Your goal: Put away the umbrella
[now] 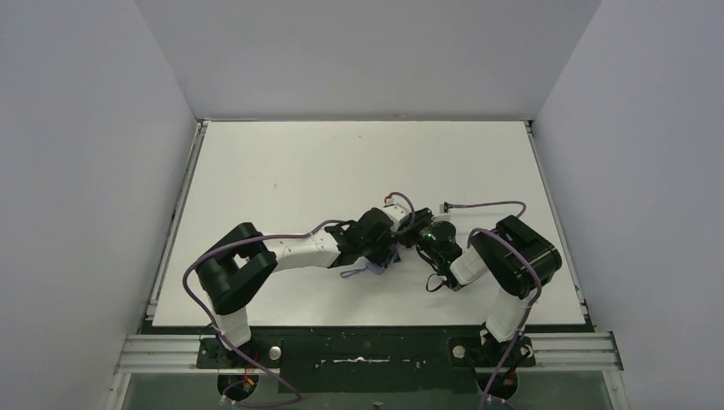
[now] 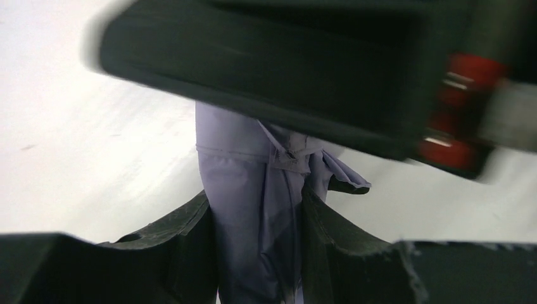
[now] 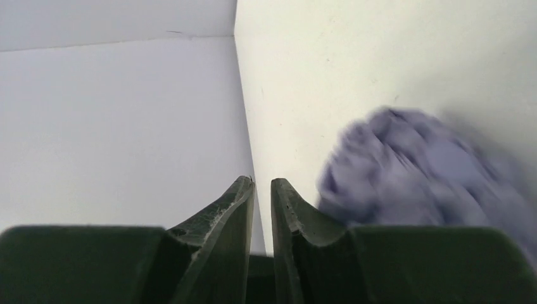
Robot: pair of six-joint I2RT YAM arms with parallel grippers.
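Both arms meet over the near middle of the white table [image 1: 341, 162], wrists almost touching. The umbrella [image 2: 240, 158] lies between them, close to the tabletop; from above only a small lavender scrap and the handle with its loop show under the arms.

**Progress.** The canopy appears collapsed and gathered into a compact bundle, so the folding seems largely done. Left to do, by this judgement, are tightening the folds, securing the strap and setting the bundle down. No sleeve or holder is in sight, and the close, blurred views do not show whether the strap is fastened.

**Grippers.** The left gripper [image 2: 256, 209] clamps a pleated band of the lavender fabric between its fingers. The right gripper [image 3: 263, 183] has its jaws parted by a narrow slit with nothing between them; the bundle sits just to their right in the right wrist view, apart from the fingers.

**Appearance.** The fabric is pale lavender, soft and creased, with a stitched hem and a loose flap at the far side of the grip. Shaft and ribs are hidden.
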